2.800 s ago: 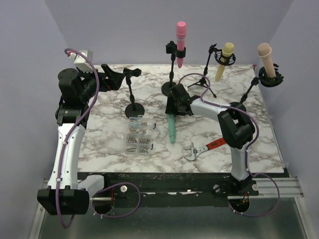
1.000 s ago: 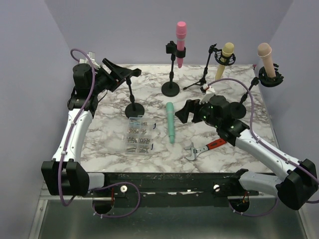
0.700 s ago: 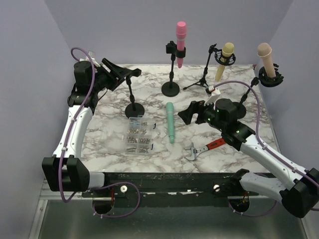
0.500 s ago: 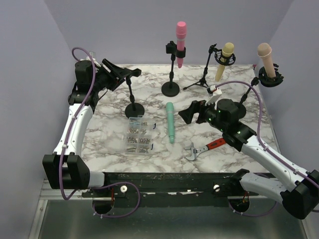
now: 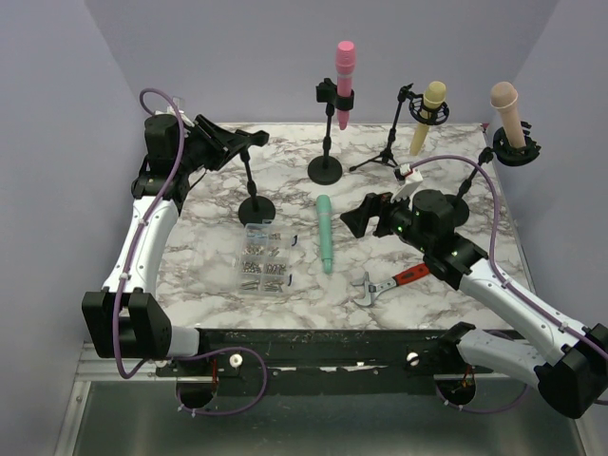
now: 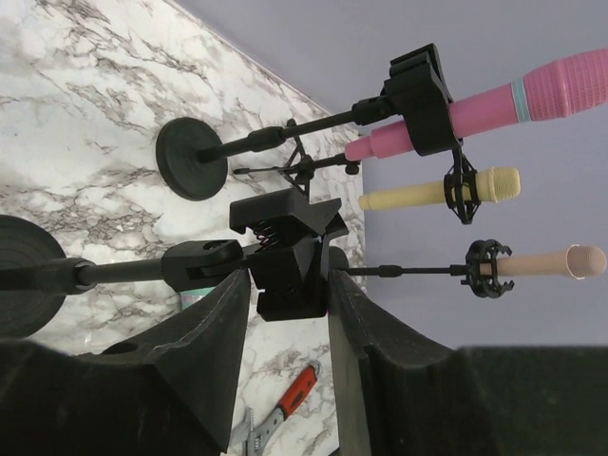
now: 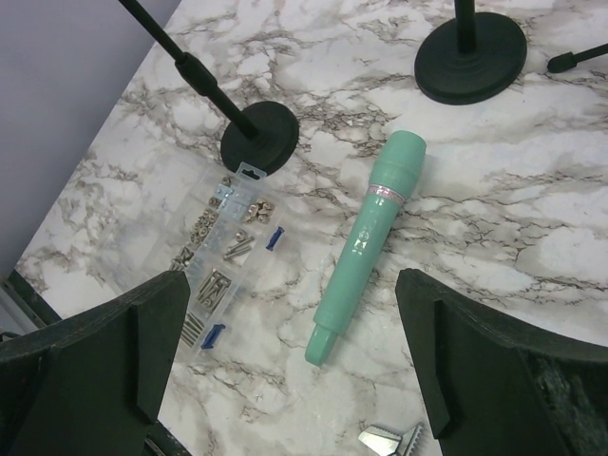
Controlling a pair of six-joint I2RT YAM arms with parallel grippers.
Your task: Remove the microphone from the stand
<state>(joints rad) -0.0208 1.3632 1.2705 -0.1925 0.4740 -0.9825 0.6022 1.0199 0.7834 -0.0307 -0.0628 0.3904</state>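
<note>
A green microphone (image 5: 325,233) (image 7: 375,233) lies flat on the marble table. My right gripper (image 5: 356,217) (image 7: 290,318) hovers open above and to the right of it, holding nothing. To the left stands a short black stand (image 5: 256,209) whose clip (image 6: 285,249) is empty. My left gripper (image 5: 233,142) (image 6: 290,285) is shut on that clip, one finger pressed to each side. At the back, a pink microphone (image 5: 344,81) (image 6: 494,100), a yellow one (image 5: 425,119) (image 6: 442,190) and a beige one (image 5: 508,114) (image 6: 541,263) each sit in their own stands.
A clear box of screws (image 5: 264,258) (image 7: 223,256) lies left of the green microphone. A red-handled wrench (image 5: 389,282) (image 6: 285,404) lies near the front. The pink microphone's round base (image 5: 325,169) (image 7: 470,59) stands behind the green one. Walls close in the left, back and right.
My left gripper has closed from wide apart onto the empty stand's clip. My right arm, earlier down at the green microphone, has drawn back to the right and now barely moves.
</note>
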